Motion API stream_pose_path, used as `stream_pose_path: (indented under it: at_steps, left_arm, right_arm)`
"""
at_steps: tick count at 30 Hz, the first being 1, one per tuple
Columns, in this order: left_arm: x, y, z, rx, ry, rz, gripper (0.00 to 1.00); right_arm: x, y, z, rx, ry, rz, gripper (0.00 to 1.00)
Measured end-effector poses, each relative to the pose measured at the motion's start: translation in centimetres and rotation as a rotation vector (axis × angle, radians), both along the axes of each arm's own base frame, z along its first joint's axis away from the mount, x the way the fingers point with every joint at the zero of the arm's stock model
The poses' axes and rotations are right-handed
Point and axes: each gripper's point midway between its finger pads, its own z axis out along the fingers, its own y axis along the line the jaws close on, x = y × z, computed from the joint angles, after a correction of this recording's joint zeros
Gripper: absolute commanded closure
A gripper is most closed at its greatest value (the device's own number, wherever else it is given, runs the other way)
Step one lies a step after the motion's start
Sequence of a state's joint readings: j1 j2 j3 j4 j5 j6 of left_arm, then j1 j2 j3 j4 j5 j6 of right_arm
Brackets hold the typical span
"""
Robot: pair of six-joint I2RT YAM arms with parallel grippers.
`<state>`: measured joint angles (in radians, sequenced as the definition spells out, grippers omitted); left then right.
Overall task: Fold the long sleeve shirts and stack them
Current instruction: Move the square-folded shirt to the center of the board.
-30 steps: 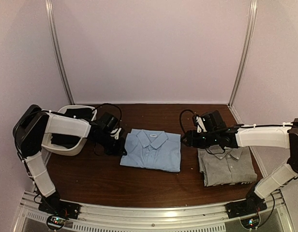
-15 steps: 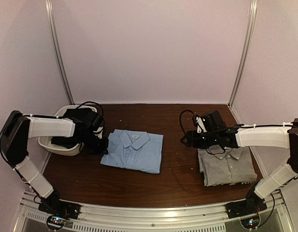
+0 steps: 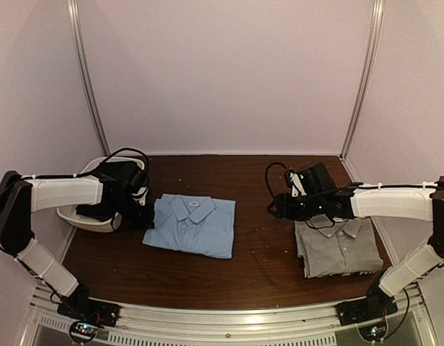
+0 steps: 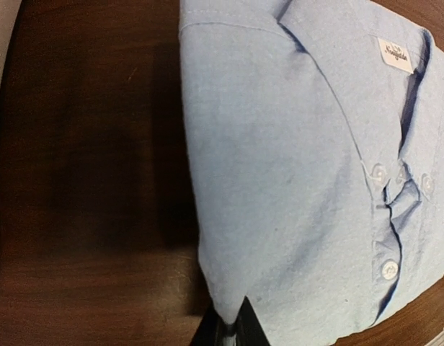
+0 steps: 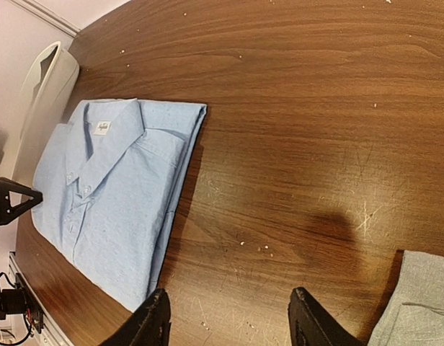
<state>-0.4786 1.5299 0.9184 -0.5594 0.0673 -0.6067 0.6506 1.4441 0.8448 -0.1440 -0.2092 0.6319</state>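
My left gripper (image 3: 143, 218) is pinched on the light blue shirt (image 3: 192, 225) at its 9 o'clock edge, collar pointing to 12. The grey shirt (image 3: 341, 249) lies at 3 o'clock, well apart. My right gripper (image 5: 233, 324) is about half open, empty, just beside the grey shirt.

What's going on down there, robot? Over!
Left gripper shut on edge of light blue shirt. Right gripper open, empty, above table. Both shirts folded; grey shirt apart at right, not stacked. White bin beside left gripper. Over.
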Motion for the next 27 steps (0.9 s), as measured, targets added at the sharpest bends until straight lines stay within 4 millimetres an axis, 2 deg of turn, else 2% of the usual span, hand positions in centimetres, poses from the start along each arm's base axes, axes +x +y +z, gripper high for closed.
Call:
stream_pose_path:
  at_steps: [5, 10, 15, 19, 24, 27]
  left_arm:
    - [-0.2, 0.2, 1.0, 0.002, -0.017, -0.009, 0.49]
    - [-0.2, 0.2, 2.7, -0.005, -0.055, -0.028, 0.33]
    - [0.8, -0.4, 5.7, -0.038, -0.139, -0.053, 0.29]
    - [1.5, -1.1, 8.1, -0.073, -0.202, -0.085, 0.29]
    - [2.1, -2.2, 10.4, -0.115, -0.251, -0.132, 0.29]
    - [2.4, -2.9, 11.6, -0.145, -0.274, -0.166, 0.29]
  right_arm:
    - [-0.1, -0.2, 0.0, -0.012, 0.011, -0.006, 0.40]
    - [-0.2, -0.9, 0.0, -0.041, 0.017, -0.029, 0.36]
    - [-0.6, -2.4, 0.9, -0.072, 0.005, -0.072, 0.33]
    - [-0.9, -4.3, 1.3, -0.128, 0.001, -0.132, 0.32]
    - [-1.4, -6.7, 0.9, -0.236, 0.026, -0.203, 0.31]
    - [-2.4, -7.5, 0.4, -0.294, 0.051, -0.224, 0.27]
